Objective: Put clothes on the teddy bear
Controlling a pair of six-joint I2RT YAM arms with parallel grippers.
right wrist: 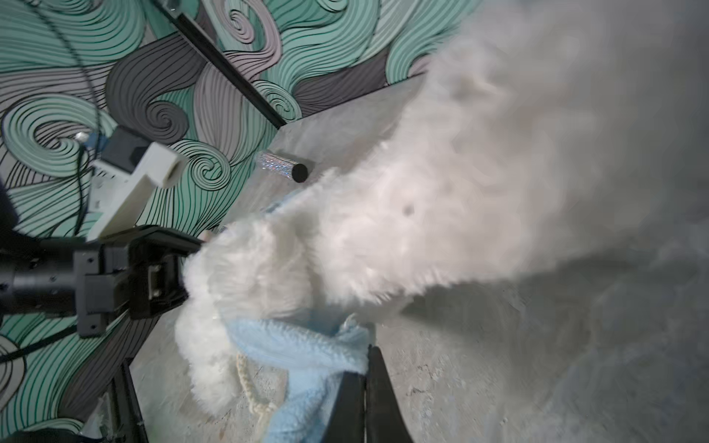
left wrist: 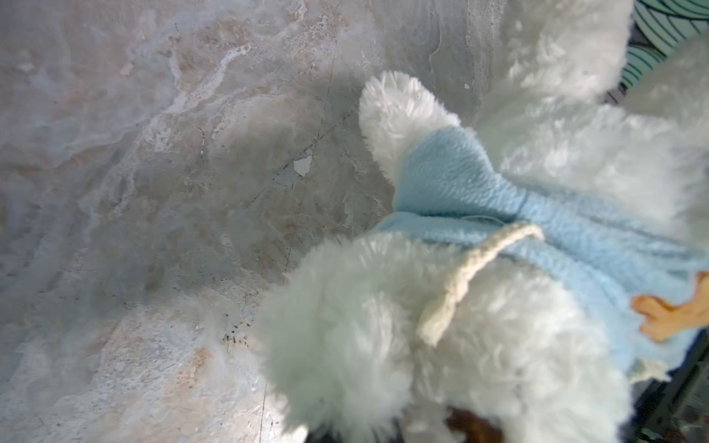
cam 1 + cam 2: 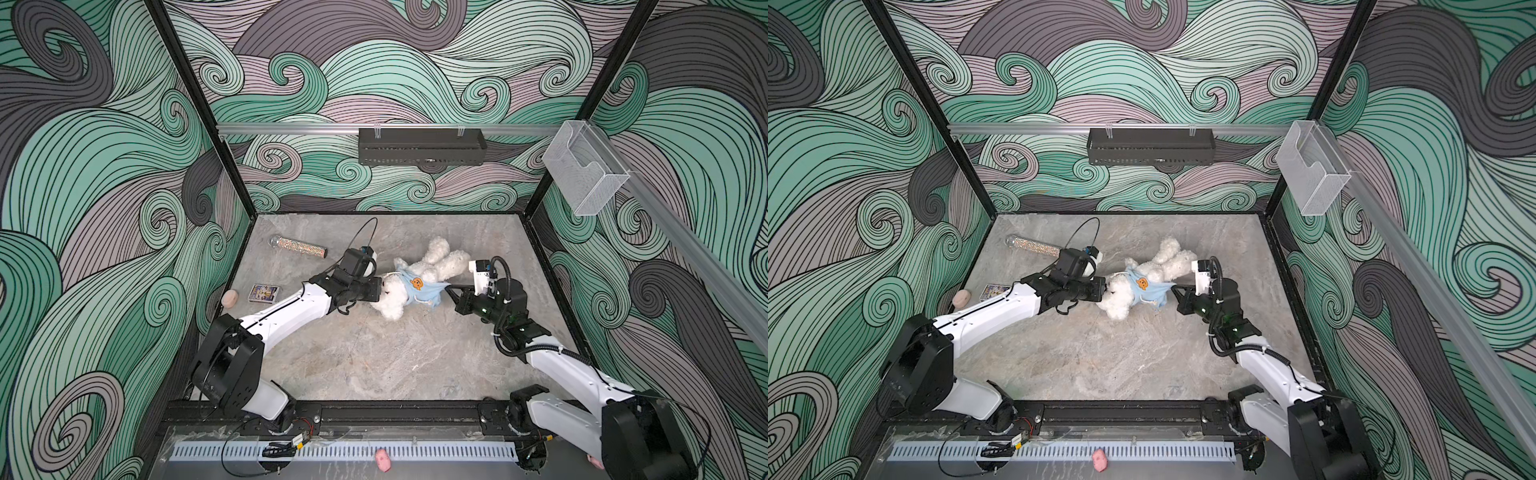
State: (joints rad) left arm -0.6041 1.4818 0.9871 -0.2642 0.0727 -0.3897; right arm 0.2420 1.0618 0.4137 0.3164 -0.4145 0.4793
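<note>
Tabletop [image 3: 374,357] grey marble, swirl walls [image 3: 374,62] | left claw [image 3: 381,289] clamps teddy bear [image 3: 440,266] | right claw [image 3: 448,286] clamps shirt [image 3: 403,291]

Right pincer [image 1: 366,364] pinches the blue shirt [image 1: 299,341] on the teddy bear [image 1: 383,237]

In both top views, walls [image 3: 374,62] printed with teal, lilac and dark grey swirling waves close the cell at nine, twelve and three o'clock. They are joined by black corner posts [image 3: 191,83] and stand around a grey marbled floor [image 3: 374,365] under soft, even light. At twelve o'clock a silver rail [image 3: 291,128] carries a black perforated shelf [image 3: 422,145]; toward two o'clock a silver-white mesh holder [image 3: 582,170] hangs on the side rail [image 3: 706,270], and at six o'clock a white slotted strip [image 3: 332,451] runs along the front edge.
</note>
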